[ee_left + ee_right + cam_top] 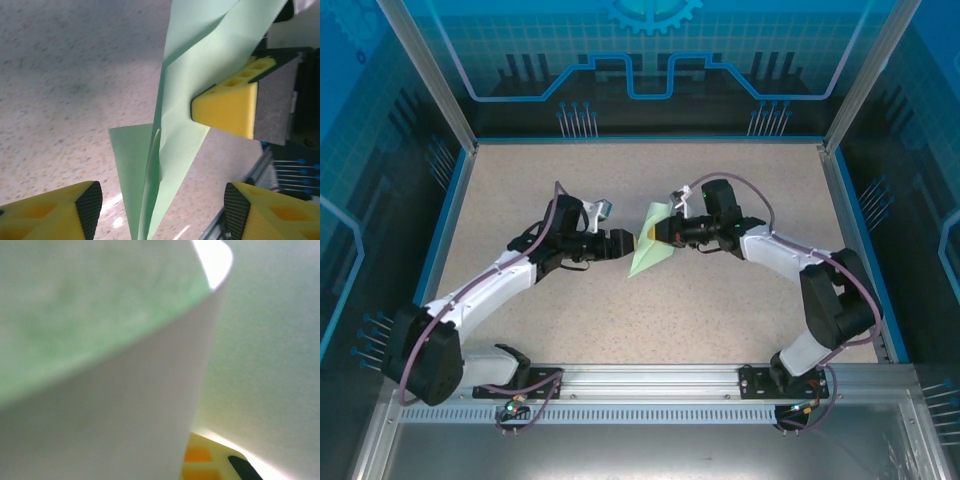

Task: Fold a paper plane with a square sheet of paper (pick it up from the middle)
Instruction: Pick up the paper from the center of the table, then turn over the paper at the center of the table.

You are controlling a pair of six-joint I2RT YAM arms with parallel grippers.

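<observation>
Left wrist view: right claw (200,107) is clamped on the paper plane (175,150). The left claw (162,207) sits spread wide around it, not touching.

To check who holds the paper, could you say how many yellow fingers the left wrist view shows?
3 fingers: one bottom left, one bottom right, one against the paper at right; its partner may be hidden.
</observation>
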